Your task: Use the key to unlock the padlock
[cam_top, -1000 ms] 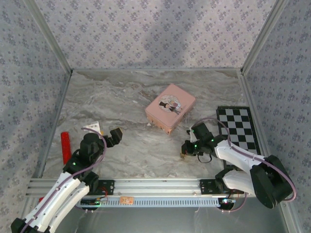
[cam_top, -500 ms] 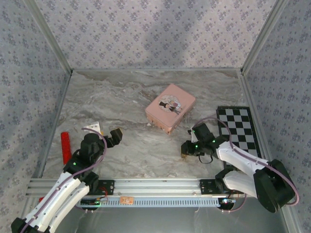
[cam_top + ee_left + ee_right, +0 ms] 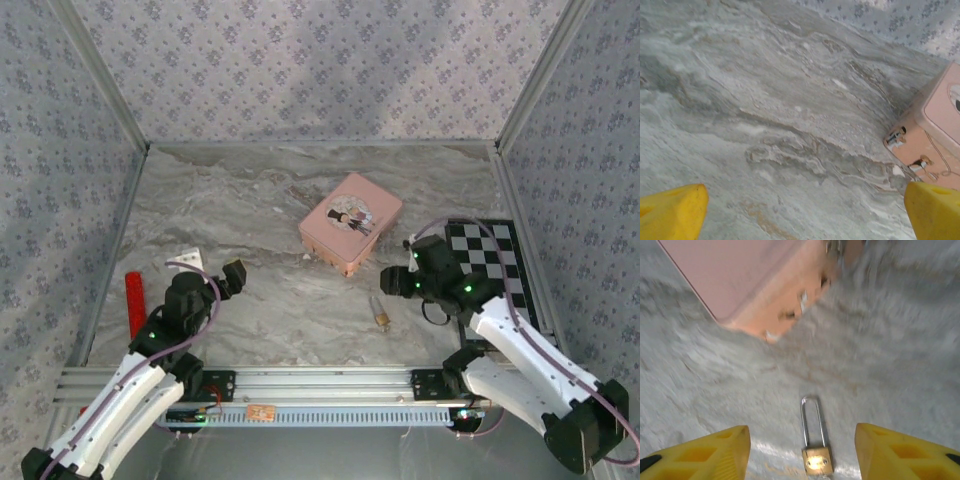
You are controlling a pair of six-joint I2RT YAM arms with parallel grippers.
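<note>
The padlock (image 3: 381, 319) is a small brass body with a long silvery shackle, lying flat on the marble table (image 3: 270, 210). In the right wrist view the padlock (image 3: 816, 460) lies loose on the table between my yellow fingers (image 3: 705, 455), touching neither. My right gripper (image 3: 393, 283) is open above and just behind it; in its own view the right gripper (image 3: 802, 440) holds nothing. My left gripper (image 3: 237, 272) is wide open over bare table at the left; the left gripper (image 3: 802, 215) has nothing between its fingers. The key sticks out of the bottom of the padlock.
A pink illustrated tin (image 3: 350, 220) stands behind the padlock, seen also as the tin (image 3: 935, 125) and the tin (image 3: 750, 275). A checkered board (image 3: 495, 262) lies at the right, a red strip (image 3: 134, 303) and a small white piece (image 3: 190, 257) at the left.
My right gripper has opened, let go of the padlock and drawn up and back to the right. The padlock now lies uncovered on the table. The left arm has hardly moved.
</note>
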